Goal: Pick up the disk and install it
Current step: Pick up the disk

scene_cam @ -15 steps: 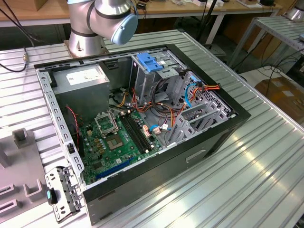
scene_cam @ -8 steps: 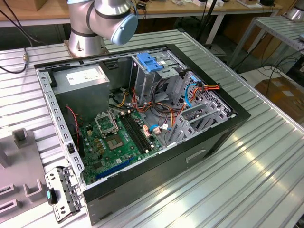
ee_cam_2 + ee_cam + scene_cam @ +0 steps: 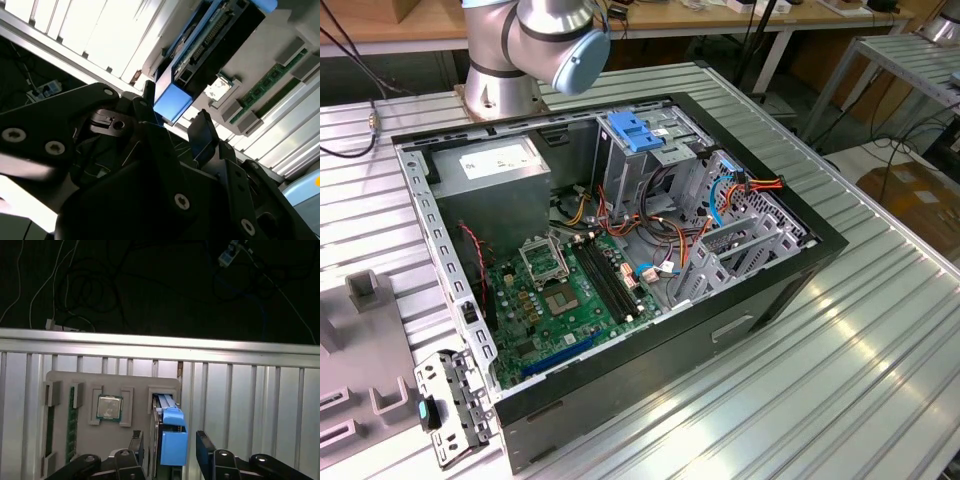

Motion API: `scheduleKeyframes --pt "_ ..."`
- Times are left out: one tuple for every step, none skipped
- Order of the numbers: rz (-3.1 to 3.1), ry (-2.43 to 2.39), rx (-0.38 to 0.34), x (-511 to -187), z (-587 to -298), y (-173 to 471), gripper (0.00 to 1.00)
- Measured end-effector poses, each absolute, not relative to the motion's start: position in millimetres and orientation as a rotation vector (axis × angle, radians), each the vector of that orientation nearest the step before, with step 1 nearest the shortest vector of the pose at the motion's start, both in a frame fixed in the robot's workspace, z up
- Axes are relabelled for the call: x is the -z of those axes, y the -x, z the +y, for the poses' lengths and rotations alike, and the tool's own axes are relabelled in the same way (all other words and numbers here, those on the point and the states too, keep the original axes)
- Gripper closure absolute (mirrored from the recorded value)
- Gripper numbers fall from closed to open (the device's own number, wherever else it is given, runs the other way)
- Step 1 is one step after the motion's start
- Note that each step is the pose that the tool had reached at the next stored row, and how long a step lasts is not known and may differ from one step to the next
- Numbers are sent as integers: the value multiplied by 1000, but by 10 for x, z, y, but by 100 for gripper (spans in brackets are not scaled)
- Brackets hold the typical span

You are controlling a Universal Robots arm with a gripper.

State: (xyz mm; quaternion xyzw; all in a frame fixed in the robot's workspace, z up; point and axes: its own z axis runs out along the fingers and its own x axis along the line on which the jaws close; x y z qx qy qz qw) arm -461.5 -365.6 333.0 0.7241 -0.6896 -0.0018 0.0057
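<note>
In both wrist views the disk (image 3: 173,439) stands on edge in a slot of a grey holder plate (image 3: 112,381), its bright blue end tab (image 3: 171,102) pointing toward the camera and its dark body (image 3: 216,36) behind. My gripper (image 3: 171,454) is open and straddles that blue end, with one black finger (image 3: 137,446) on one side and the other finger (image 3: 205,454) on the opposite side. A small gap shows on each side. In the second wrist view the gripper (image 3: 175,122) sits just short of the tab.
The holder plate also carries a processor chip (image 3: 109,407) and a green memory stick (image 3: 71,422). In the exterior view an open computer case (image 3: 800,268) lies on the ribbed metal table, with a pale blue bracket (image 3: 638,130) over its drive bay and the arm's base (image 3: 545,45) behind.
</note>
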Motion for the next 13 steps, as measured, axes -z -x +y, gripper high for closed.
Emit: scheduleKeyframes --pt "-2164 -2270 -4 -3320 -3656 4616 46" --pt "-2168 -2271 -9 -3314 -3657 4615 46" --pt "-2175 -2266 -11 -3304 -3656 4615 46" --pt "-2190 -2251 -11 -3290 -3656 4616 46" --pt "-2206 -2235 -11 -3277 -3656 4616 46" --pt "-2233 -2208 -11 -3253 -3656 4616 46" --pt "-2248 -2193 -11 -3238 -3656 4616 46" --pt "-2254 -2186 -11 -3221 -3656 4616 46" --pt "-2256 -2185 -9 -3200 -3671 4623 46" --pt "-2257 -2186 -8 -3174 -3682 4638 46" --pt "-2257 -2187 -7 -3157 -3686 4653 46" --pt "-2258 -2188 -6 -3140 -3687 4656 46" --pt "-2258 -2188 -5 -3136 -3687 4657 46"
